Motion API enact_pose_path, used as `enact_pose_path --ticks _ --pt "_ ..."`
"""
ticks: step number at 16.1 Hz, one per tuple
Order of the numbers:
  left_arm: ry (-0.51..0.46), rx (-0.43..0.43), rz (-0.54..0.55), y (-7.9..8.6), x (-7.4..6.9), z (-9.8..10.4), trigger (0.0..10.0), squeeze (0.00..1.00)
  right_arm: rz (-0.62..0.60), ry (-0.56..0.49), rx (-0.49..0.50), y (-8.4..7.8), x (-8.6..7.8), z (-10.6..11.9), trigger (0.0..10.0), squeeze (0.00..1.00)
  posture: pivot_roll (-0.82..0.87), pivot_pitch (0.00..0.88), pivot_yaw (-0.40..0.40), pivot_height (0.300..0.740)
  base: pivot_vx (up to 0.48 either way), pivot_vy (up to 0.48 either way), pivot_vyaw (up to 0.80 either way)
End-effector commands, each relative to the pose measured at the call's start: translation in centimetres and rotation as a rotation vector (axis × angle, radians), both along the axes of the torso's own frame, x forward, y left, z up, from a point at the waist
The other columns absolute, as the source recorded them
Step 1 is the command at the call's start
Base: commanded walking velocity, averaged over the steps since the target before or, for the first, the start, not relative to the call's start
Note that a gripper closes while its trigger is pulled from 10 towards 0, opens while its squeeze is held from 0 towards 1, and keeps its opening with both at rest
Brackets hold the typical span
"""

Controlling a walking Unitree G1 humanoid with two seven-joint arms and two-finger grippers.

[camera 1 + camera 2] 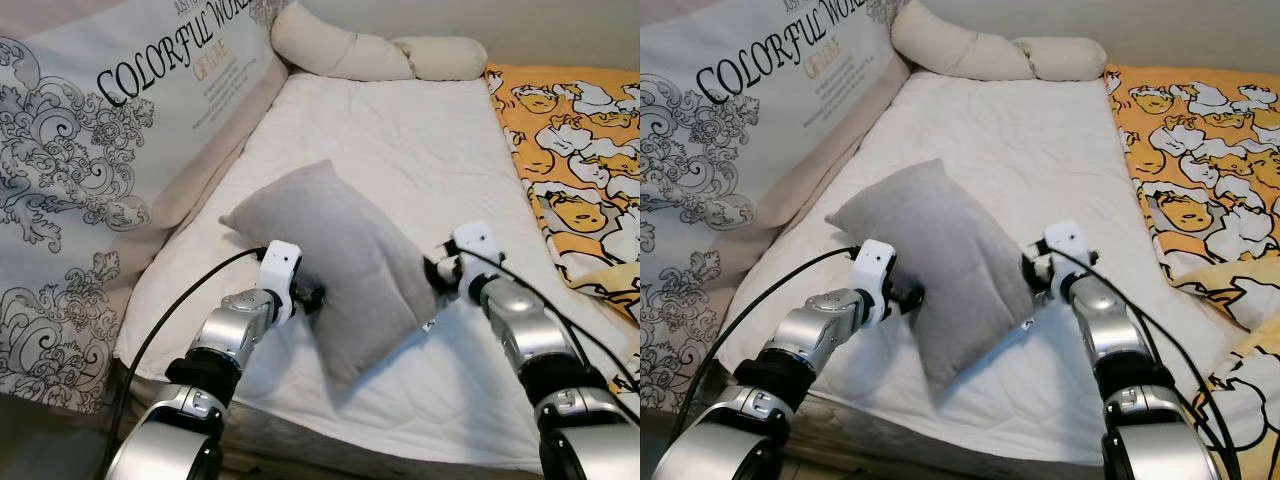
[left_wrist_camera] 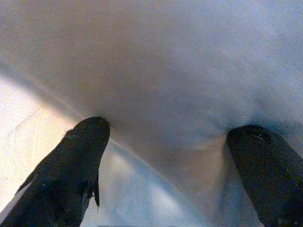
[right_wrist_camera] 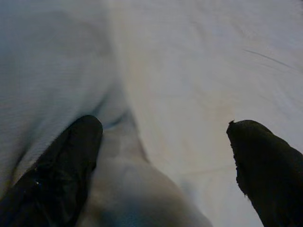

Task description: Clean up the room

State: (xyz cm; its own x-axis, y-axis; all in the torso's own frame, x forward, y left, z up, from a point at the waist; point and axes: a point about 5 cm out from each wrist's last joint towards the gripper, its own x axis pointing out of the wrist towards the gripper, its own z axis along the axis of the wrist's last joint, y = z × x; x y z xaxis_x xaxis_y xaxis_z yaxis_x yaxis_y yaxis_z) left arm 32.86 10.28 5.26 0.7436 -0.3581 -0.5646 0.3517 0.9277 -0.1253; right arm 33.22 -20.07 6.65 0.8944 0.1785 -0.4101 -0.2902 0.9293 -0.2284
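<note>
Left gripper (image 1: 318, 297) is pressed into the left edge of the grey pillow (image 1: 335, 255), fingers spread apart in the left wrist view with grey fabric bulging between them, one fingertip (image 2: 90, 132) touching the cloth, not clamped on it. Right gripper (image 1: 437, 272) sits against the pillow's right edge; in the right wrist view its fingers are also wide apart, one finger (image 3: 71, 156) lying along the pillow's side, the other over bare sheet. Pillow lies tilted on the near half of the white mattress (image 1: 400, 140), between the two silver arms, its lower corner pointing toward the bed's near edge. Pillow looks slightly propped up rather than flat, can't tell if it's lifted off the sheet. Along the left side of the bed stands a large printed cushion (image 1: 90, 150) with black scrollwork and the words "COLORFUL WORLD". At the head of the bed, a long cream bolster (image 1: 380, 50) curls against the wall. Orange duck-print blanket (image 1: 585, 150) covers the right side of the mattress, well apart from the pillow. Black cables run along both arms.
</note>
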Motion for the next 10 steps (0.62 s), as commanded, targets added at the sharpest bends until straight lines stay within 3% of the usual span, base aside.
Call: enact_pose_path --ticks 1,4,7,10 --pt "-0.069 -0.062 0.068 0.3 1.3 1.5 10.0 0.0 0.101 0.046 0.0 1.4 -0.6 -0.3 10.0 0.0 -0.1 0.0 0.044 0.74 0.0 0.0 0.0" --pt "-0.111 -0.163 0.178 1.7 2.8 3.2 10.0 0.0 0.208 0.125 0.036 2.8 -2.8 -0.5 10.0 0.0 -0.09 0.0 0.036 0.74 0.0 0.0 0.0" --pt "-0.159 -0.239 0.179 1.6 3.8 5.0 10.0 0.0 0.302 0.164 0.156 4.7 -4.5 0.9 10.0 0.0 -0.09 0.0 0.034 0.74 0.0 0.0 0.0" --pt "-0.128 -0.216 0.131 1.4 3.5 4.6 10.0 0.0 0.345 0.188 0.138 5.0 -5.4 1.8 10.0 0.0 -0.1 0.0 0.039 0.74 0.0 0.0 0.0"
